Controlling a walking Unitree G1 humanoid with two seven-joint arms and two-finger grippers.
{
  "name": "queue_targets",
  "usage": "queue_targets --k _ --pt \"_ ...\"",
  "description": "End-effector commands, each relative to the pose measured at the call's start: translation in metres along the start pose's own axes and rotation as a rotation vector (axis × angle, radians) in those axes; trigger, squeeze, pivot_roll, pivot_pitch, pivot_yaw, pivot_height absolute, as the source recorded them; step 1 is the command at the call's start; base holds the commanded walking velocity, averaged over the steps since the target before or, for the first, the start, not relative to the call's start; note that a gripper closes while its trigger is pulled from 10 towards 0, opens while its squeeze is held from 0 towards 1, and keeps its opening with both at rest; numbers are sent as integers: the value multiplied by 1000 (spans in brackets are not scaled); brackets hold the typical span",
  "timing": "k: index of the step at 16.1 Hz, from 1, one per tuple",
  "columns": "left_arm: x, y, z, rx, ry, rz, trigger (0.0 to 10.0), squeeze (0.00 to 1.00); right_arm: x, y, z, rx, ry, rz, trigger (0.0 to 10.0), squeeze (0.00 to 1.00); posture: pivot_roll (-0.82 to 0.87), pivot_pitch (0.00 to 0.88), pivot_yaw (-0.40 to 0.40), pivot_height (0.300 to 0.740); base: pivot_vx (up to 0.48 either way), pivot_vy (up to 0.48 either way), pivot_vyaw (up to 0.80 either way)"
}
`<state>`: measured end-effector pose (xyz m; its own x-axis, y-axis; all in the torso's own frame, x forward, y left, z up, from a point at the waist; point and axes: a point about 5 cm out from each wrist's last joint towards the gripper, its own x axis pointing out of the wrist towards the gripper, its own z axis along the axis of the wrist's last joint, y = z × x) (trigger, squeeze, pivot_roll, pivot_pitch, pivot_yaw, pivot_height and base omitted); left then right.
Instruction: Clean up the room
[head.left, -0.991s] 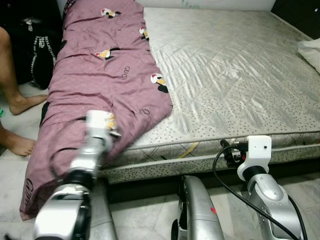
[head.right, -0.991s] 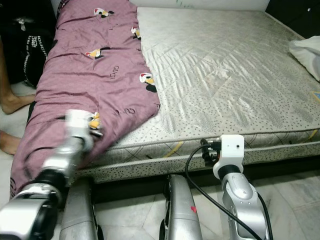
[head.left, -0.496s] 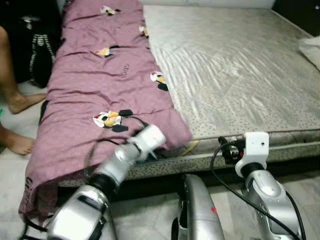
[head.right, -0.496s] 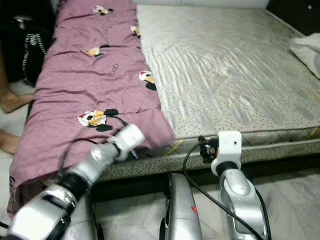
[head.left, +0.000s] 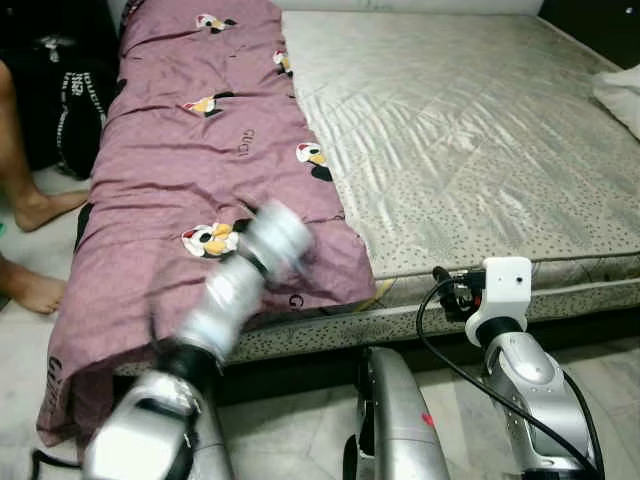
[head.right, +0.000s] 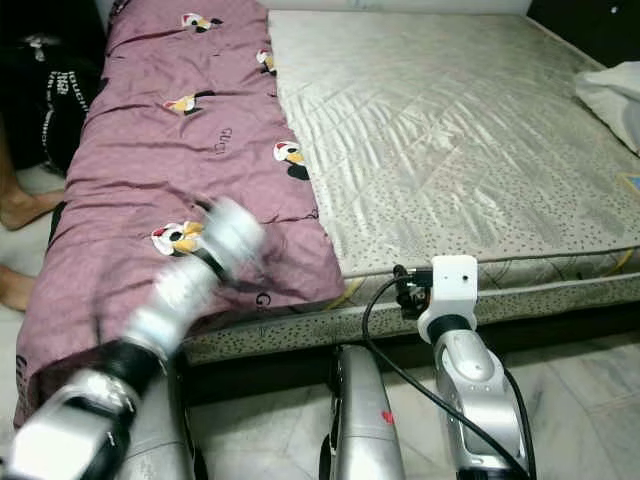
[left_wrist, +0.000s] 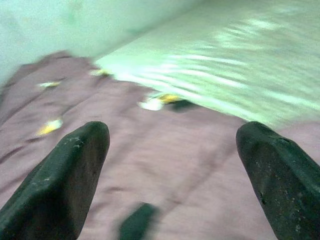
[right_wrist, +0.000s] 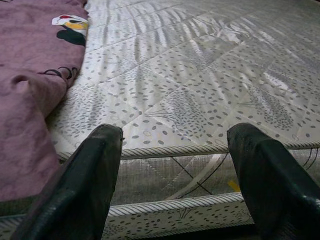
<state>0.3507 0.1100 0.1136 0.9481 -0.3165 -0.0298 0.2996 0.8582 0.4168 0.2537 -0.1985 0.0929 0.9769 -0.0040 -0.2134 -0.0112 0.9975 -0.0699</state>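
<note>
A person's bare feet (head.left: 35, 290) stand on the floor at far left. The mauve quilted blanket with cartoon prints (head.left: 190, 170) lies lengthwise along the left side of the silver-grey patterned mattress (head.left: 470, 130), its near end hanging over the edge. The left gripper (left_wrist: 170, 175), fingers spread and empty, hovers directly above it, far nearer than the right gripper (right_wrist: 175, 175), also spread, facing the mattress edge. "GUCCI" lettering shows on the blanket.

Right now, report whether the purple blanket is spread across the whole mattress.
No. The purple blanket lies along the left strip only, its near end hanging over the mattress edge; the rest of the mattress is bare.
</note>
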Motion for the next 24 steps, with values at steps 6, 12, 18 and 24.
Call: queue_targets --k 6,12,18,24 --pt "-36 4 -21 -202 36 93 10000 0 38 18 21 52 -78 64 10000 0 -14 0 -51 499 0 0 0" --pt "-136 38 -42 -503 53 335 10000 0 82 49 33 99 -80 125 10000 0 170 0 -73 499 0 0 0" --pt "-166 23 -43 -604 139 347 10000 0 93 114 14 166 86 296 10000 0 198 0 -95 499 0 0 0" --pt "-156 22 -38 -577 160 303 10000 0 77 163 -25 48 362 529 10000 0 195 0 -99 499 0 0 0"
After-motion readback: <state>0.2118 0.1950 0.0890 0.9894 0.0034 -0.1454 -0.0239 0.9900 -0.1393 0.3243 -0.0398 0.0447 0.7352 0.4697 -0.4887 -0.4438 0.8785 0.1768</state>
